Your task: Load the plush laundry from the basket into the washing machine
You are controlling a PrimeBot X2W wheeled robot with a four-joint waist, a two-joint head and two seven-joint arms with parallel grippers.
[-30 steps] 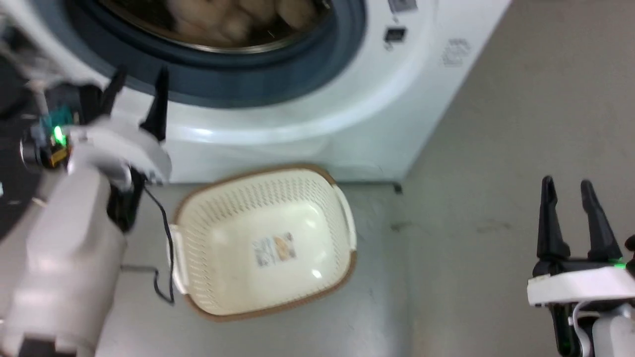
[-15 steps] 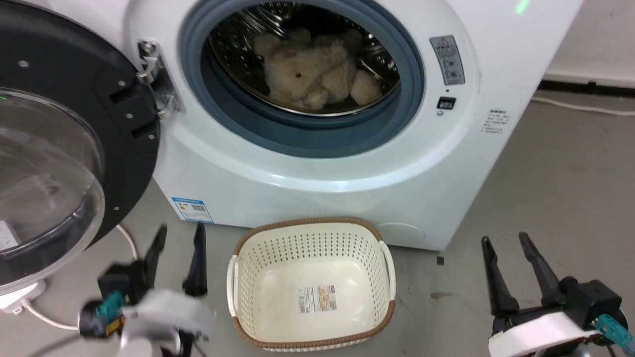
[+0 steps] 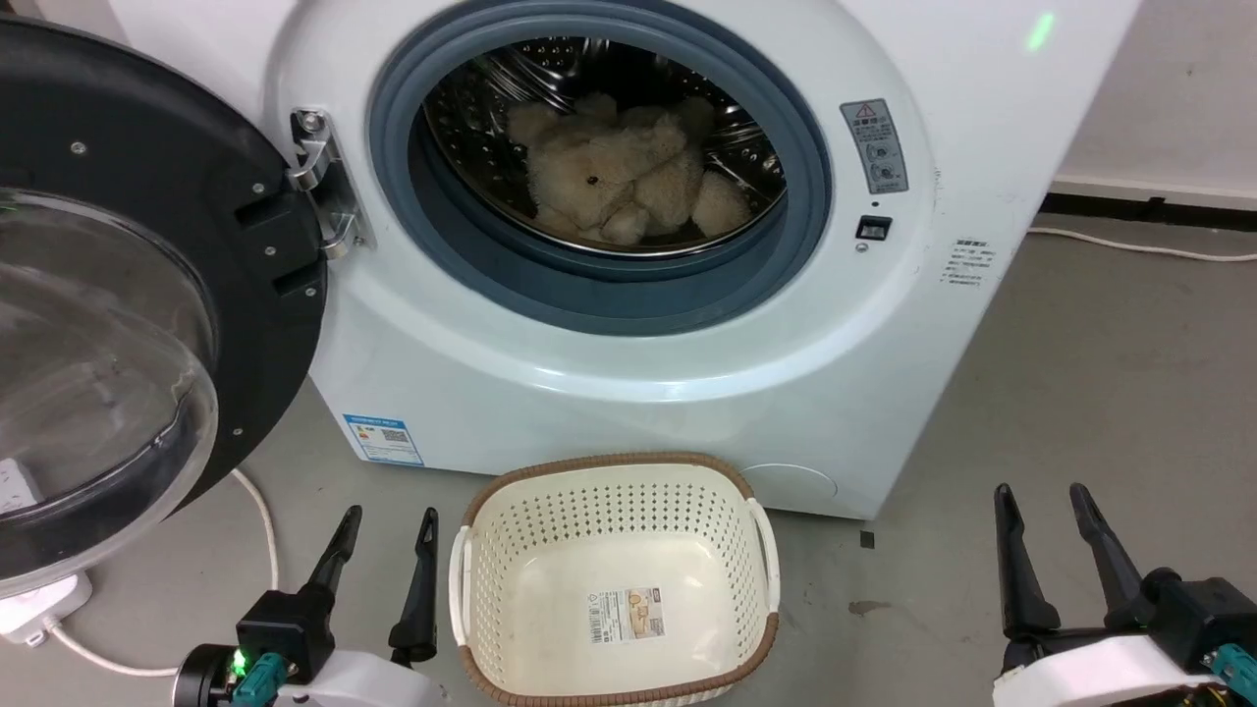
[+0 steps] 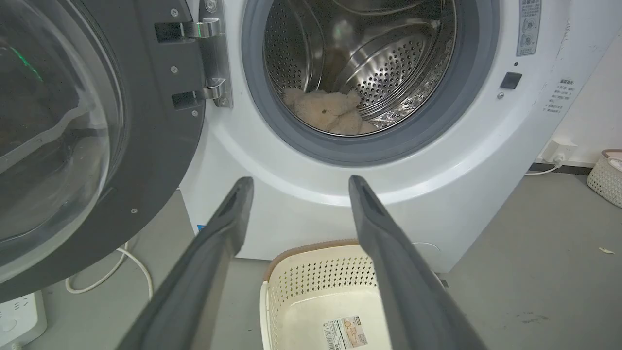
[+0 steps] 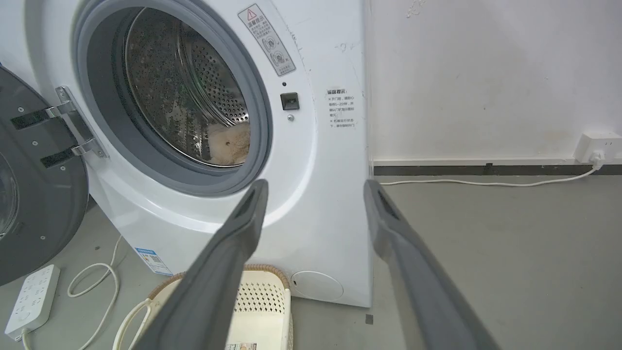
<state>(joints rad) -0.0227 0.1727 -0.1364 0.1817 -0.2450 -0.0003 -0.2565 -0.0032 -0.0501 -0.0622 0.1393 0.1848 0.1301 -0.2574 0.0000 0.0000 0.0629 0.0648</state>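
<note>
**A:** Where is the plush laundry (image 3: pixel 614 182)?

**B:** It lies low in the drum (image 4: pixel 379 73) of the washing machine (image 3: pixel 609 393). The head view shows its limbs and one dark eye. In the right wrist view the grey door seal (image 5: pixel 252 97) hides all but a sliver of it.

**A:** What else do the wrist views show?

**B:** The right one shows a wall socket (image 5: pixel 595 141) with a white cable (image 5: pixel 486 183) running along the floor (image 3: pixel 1080 393), and a power strip (image 5: pixel 31 294) at lower left. The left one has a second pale basket (image 4: pixel 605 177) at its right edge.

**A:** Is anything in the way?

**B:** The door (image 3: pixel 196 128) is swung wide to the left on its hinge, so the drum mouth is open. The basket (image 3: pixel 609 511) sits on the floor just in front of the machine, and its bare bottom carries a label sticker (image 3: pixel 628 614).

**A:** And the grippers?

**B:** The left gripper (image 3: pixel 390 513) is just left of the basket and the right gripper (image 3: pixel 1039 489) is well off to its right. On both, the fingers are spread apart, holding nothing and touching nothing.
</note>
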